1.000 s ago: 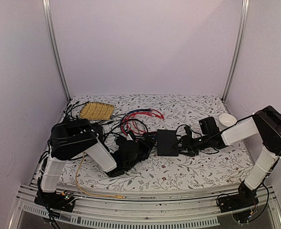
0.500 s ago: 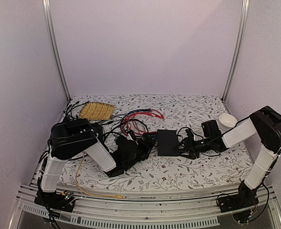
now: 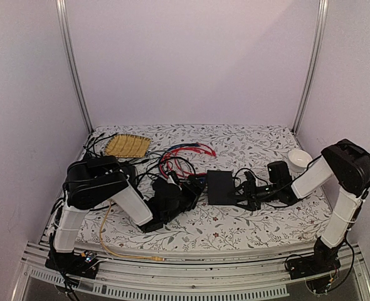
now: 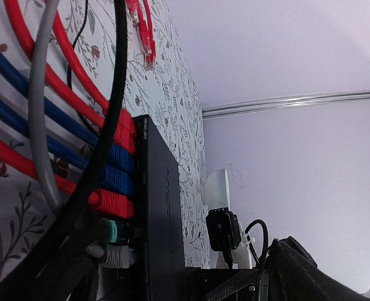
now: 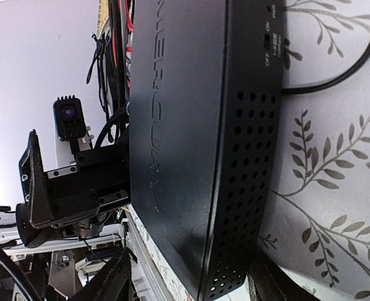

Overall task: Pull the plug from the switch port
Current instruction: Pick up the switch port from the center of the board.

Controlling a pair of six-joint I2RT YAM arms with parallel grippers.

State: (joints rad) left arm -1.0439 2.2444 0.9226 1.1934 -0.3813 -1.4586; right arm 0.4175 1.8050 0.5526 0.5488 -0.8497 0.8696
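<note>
Yellow cable [image 3: 148, 258] lies loose along the bottom edge of the top view, off-task. Up-frame, both arms reach toward centre.

The left gripper [image 3: 187, 190] has its jaws wide, with nothing seen between them. The right gripper [image 3: 243, 192] is part open. In the right wrist view one finger [image 5: 113, 279] at lower left stands clear of the switch [image 3: 221, 187]. The other, at lower right, sits close to the perforated side, and I cannot tell if it touches. The box end lies between the fingers and looks unclamped.

The port edge [image 4: 142, 188] is the switch's left side in the top view, facing the left gripper. The right gripper is at the opposite side, so the left arm is nearer.

In the left wrist view the port edge runs top to bottom mid-frame. Plugs enter it from frame left: red plugs [image 4: 121, 133], blue plugs [image 4: 117, 164], then a teal plug [image 4: 113, 231] and a grey plug [image 4: 115, 256] lowest. Their axes lie square to the edge. My judgement is a straight pull toward frame left, away from the box.

Not resolved:
- Which plug is the target.
- The left fingers, which are lost among black leads at lower left.
- The lowest port, which is crowded.

Farther back are the cable tangle [image 3: 179, 160], the mat [image 3: 127, 145] and the bowl [image 3: 299, 157].
</note>
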